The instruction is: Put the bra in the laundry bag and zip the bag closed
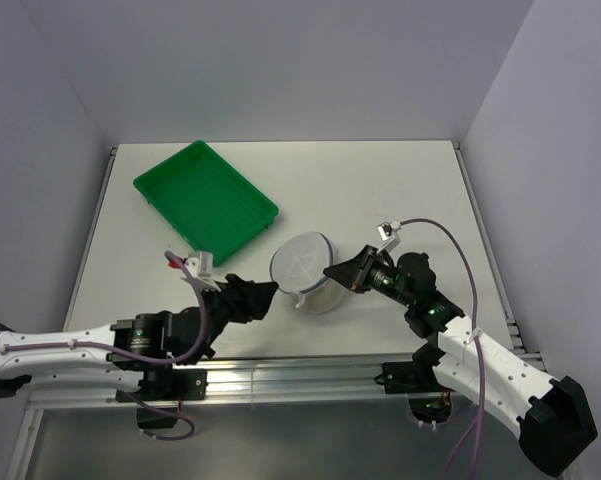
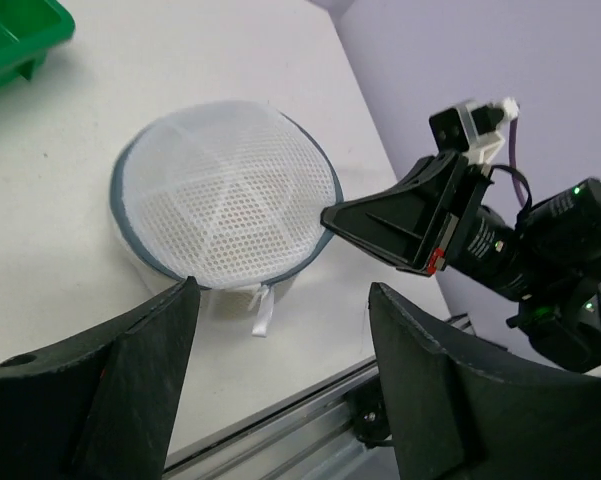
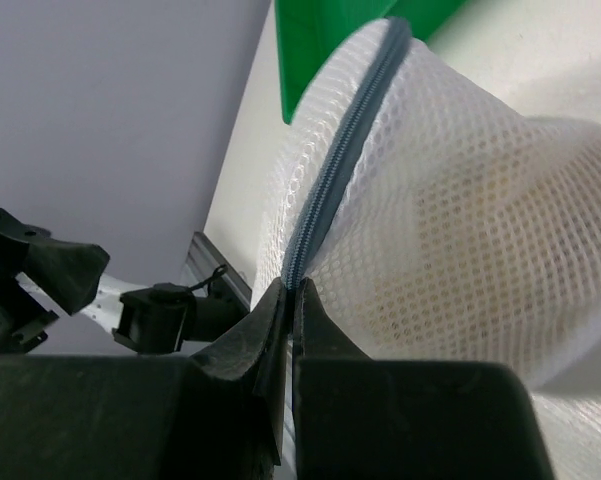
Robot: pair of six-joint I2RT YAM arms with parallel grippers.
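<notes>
White mesh laundry bag (image 1: 305,265) (perhaps yellowish within)

A: Laundry bag (image 1: 305,270)?
B: On the table (image 1: 400,190), just ahead of the left gripper (image 2: 280,380), apart from its jaws. Its rim sits between the right gripper (image 1: 330,271) jaws, on the opposite side.
A: Tray (image 1: 205,200)?
B: Beyond the bag from the left jaws, off to their left. Well apart from the right jaws.
</notes>
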